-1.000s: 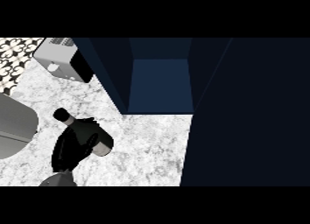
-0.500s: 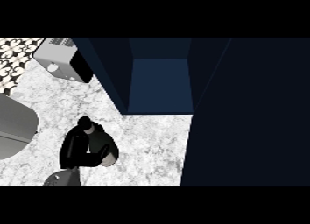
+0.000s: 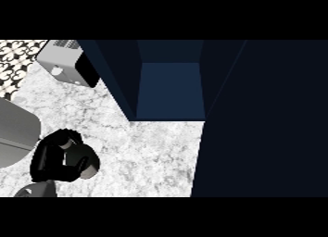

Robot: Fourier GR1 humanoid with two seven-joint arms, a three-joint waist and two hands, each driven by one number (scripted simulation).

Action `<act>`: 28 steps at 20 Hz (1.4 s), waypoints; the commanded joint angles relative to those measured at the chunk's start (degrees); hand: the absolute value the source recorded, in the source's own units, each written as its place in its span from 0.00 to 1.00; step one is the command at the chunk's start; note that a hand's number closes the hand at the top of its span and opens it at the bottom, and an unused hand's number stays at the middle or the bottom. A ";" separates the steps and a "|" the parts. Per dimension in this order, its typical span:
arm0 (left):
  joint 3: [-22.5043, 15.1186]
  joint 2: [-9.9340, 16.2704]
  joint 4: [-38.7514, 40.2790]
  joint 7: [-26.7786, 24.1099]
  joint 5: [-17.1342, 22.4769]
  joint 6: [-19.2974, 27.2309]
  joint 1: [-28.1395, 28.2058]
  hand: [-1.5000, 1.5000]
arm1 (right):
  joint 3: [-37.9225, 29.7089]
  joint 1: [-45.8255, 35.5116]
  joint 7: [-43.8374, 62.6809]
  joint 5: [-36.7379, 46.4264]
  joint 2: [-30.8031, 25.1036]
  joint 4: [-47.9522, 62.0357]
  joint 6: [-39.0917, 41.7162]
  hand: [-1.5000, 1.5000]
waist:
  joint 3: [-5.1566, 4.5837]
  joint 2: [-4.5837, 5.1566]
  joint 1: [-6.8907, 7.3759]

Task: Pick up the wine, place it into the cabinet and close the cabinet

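Note:
My left hand (image 3: 52,159) shows at the lower left of the head view, over the marble counter (image 3: 146,148). Its fingers are curled round a dark wine bottle (image 3: 83,158), which lies tilted in the grasp with a grey end showing at the lower right. Most of the bottle is hidden by the hand. The dark blue cabinet (image 3: 170,88) stands open up and to the right of the hand, its inside bare. Its door (image 3: 269,120) is swung out as a wide dark panel along the right. The right hand shows nowhere.
A silver toaster (image 3: 66,68) stands at the back left beside the cabinet's left wall. A large grey rounded vessel (image 3: 8,132) lies at the left edge, close to my hand. Patterned tiles (image 3: 9,60) fill the top left corner.
My left hand has drawn back down and to the left, and its fingers have curled tighter round the bottle. The cabinet and its door have not moved.

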 commanded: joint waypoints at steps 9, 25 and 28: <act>-2.90 -2.34 -23.99 14.38 6.03 0.14 2.54 1.00 | -1.78 1.22 1.93 -3.01 -0.29 -5.46 0.74 0.00 | 0.04 -0.10 0.16; -14.48 -8.99 -45.54 38.10 3.28 10.34 -0.44 1.00 | 0.15 5.25 -0.29 -1.97 1.50 -5.49 2.30 0.00 | 0.01 0.00 -0.14; -20.45 -10.95 -45.74 37.79 1.40 16.83 -0.87 1.00 | 3.20 4.36 4.42 0.40 1.95 -9.67 0.35 0.00 | -0.03 -0.07 -0.42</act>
